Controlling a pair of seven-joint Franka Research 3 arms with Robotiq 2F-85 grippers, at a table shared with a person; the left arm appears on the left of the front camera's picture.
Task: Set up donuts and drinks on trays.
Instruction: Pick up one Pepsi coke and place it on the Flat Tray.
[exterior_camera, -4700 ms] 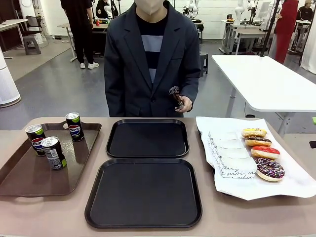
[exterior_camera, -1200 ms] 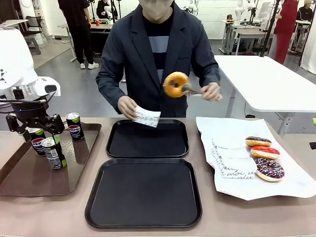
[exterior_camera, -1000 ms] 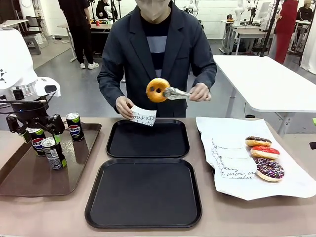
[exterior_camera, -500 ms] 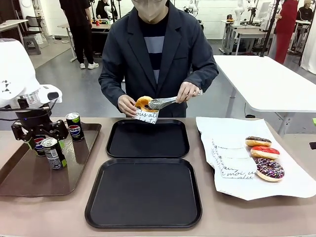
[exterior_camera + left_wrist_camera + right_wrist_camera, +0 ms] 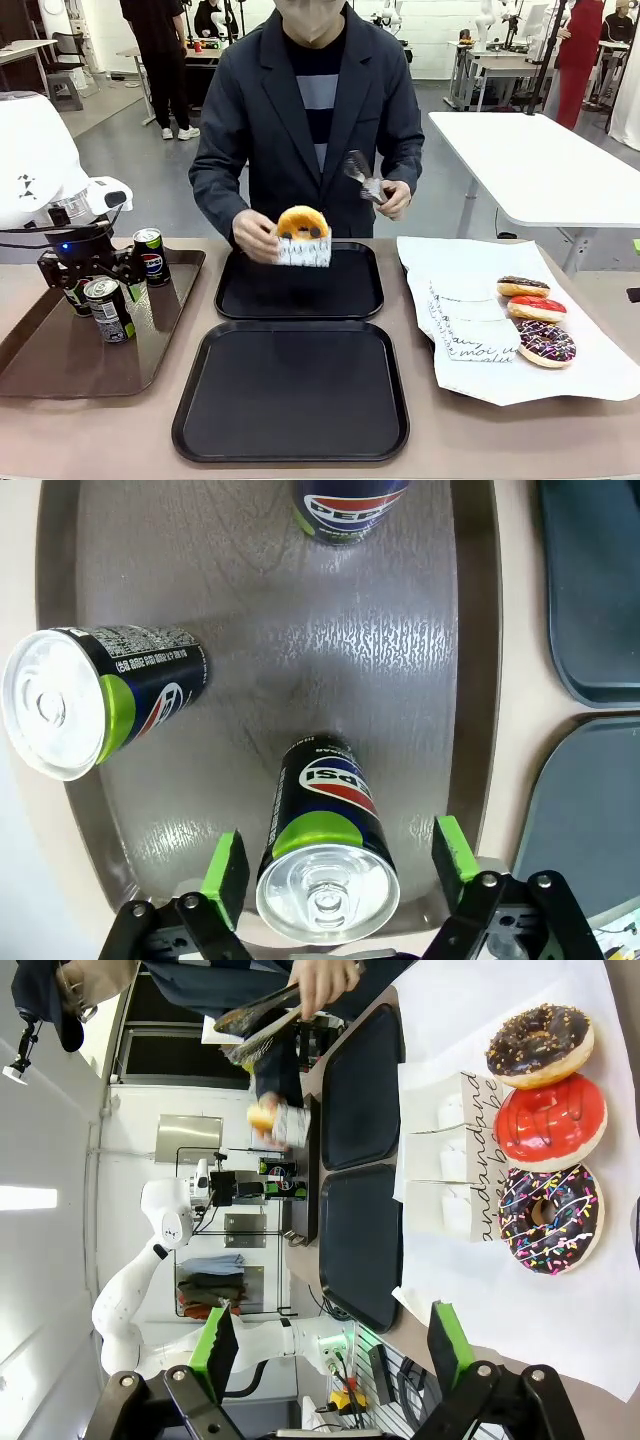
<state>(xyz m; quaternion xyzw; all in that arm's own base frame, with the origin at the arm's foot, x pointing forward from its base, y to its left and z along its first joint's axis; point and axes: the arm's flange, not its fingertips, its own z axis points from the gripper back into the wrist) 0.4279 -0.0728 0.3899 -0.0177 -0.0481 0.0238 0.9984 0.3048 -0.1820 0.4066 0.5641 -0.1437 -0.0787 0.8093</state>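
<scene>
As the left jaws hang spread either side of one upright can, its long axis pointing straight up between the pads, a short drop and squeeze look enough. A second can stands at ten o'clock, a third can at twelve, on the brown tray. The right jaws, spread too, hover to the side of three donuts. Beyond, a hand holds a sleeved donut above the far tray.
</scene>
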